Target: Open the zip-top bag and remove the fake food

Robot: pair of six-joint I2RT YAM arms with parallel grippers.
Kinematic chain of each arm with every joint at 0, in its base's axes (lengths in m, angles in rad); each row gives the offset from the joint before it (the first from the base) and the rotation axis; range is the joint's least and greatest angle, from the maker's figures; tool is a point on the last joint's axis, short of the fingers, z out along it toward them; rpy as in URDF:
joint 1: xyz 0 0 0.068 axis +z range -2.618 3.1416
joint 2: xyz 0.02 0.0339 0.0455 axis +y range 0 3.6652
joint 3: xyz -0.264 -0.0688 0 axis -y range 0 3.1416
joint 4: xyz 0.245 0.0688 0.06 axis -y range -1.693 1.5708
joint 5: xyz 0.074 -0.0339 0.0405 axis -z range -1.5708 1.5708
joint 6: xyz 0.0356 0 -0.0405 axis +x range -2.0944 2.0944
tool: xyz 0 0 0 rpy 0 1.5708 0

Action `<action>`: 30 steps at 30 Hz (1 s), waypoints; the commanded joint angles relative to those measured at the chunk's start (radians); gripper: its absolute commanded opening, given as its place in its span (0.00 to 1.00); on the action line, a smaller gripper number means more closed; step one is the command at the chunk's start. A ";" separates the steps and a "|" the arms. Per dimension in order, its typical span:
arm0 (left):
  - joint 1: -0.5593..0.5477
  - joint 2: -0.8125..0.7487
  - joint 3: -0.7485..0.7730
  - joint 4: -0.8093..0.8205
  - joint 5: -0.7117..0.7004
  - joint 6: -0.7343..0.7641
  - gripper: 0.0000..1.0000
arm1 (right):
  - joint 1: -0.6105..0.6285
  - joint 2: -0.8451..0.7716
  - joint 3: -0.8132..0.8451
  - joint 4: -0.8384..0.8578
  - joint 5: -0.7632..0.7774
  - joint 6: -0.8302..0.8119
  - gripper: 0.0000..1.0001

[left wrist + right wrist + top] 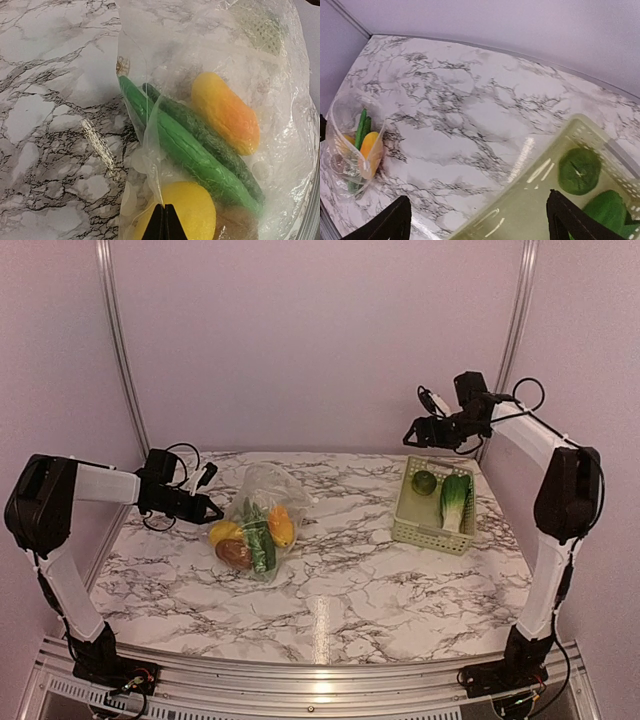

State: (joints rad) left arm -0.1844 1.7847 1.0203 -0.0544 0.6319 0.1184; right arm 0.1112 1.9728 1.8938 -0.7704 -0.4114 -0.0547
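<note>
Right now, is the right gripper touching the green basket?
Apart. The top external view shows the right gripper hanging in air above the green basket.

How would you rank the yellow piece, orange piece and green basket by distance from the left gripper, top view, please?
1. Yellow piece, beside the left gripper.
2. Orange piece, right side of zip-top bag.
3. Green basket, far right.

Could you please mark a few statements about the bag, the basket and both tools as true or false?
1. The right tool hangs open over the green basket. True.
2. The basket is empty. False: it holds a round green piece and a leafy vegetable.
3. The zip-top bag holds orange, yellow and green fake food. True.
4. The left tool is wide open. False: it is shut on the bag's edge.
</note>
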 commanded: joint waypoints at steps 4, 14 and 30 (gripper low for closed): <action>-0.026 0.018 0.026 -0.070 -0.030 0.050 0.00 | 0.273 0.173 0.149 0.211 -0.323 0.166 0.85; -0.036 0.019 0.046 -0.069 -0.032 0.054 0.00 | 0.431 0.379 0.286 0.314 -0.475 0.259 0.74; -0.038 0.096 0.174 -0.042 -0.062 -0.014 0.00 | 0.510 0.276 -0.001 0.396 -0.580 0.206 0.51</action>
State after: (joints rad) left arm -0.2173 1.8343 1.1381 -0.0948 0.5915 0.1291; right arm 0.5816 2.3417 1.9705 -0.3965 -0.9531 0.1791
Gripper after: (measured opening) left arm 0.005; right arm 0.531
